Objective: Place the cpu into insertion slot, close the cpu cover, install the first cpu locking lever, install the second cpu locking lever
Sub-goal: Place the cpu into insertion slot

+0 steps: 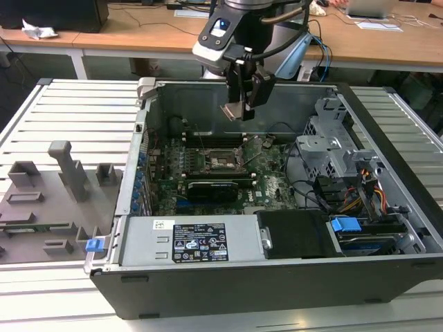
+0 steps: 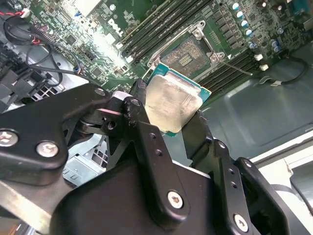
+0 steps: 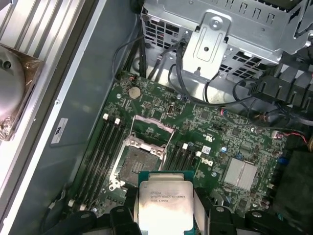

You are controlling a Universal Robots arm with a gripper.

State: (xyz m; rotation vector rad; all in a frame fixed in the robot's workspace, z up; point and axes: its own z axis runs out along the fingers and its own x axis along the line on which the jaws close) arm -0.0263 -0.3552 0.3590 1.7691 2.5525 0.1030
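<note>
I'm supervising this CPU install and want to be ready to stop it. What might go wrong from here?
The tool grips the cpu only by its edges, above the insertion slot; a slip could drop it onto the green board. The cpu also looks tilted in the exterior view, so it may seat crooked in the slot.

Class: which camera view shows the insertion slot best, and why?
The second wrist view: the insertion slot is close, lit, just beyond the held cpu. The first wrist view shows it darker; the exterior view, tiny and distant.
</note>
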